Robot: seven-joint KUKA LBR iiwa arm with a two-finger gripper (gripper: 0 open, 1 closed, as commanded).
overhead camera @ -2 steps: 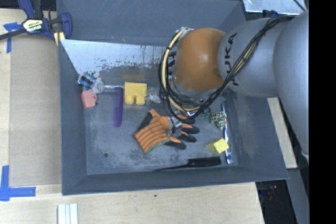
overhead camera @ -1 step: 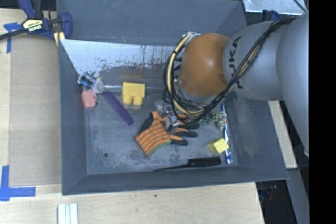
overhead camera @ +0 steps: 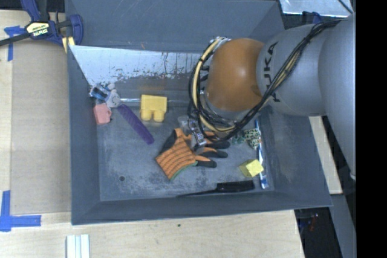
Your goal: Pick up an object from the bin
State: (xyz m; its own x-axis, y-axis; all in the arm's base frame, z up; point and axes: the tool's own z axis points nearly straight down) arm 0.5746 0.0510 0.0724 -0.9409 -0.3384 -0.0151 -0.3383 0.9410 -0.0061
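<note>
- Orange striped fabric glove (overhead camera: 175, 158) with black tips lies centre-front on the floor of the grey metal bin (overhead camera: 124, 163). The gripper (overhead camera: 195, 137) sits at its upper right edge, apparently touching the cloth.
- Jaws: can't tell if open or closed, the wrist bulk hides them.
- Risk: contact looks off-centre, so a grip probably catches only a fold and the limp cloth slips out on lift.
- Risk: small green circuit-like piece (overhead camera: 248, 139) just beside on the right could snag or get dragged.
- Yellow plastic block (overhead camera: 153, 107) and purple plastic stick (overhead camera: 136, 124) lie further left, apart, so little interference is likely.
- Black-handled knife lies by the front wall, well apart.
</note>
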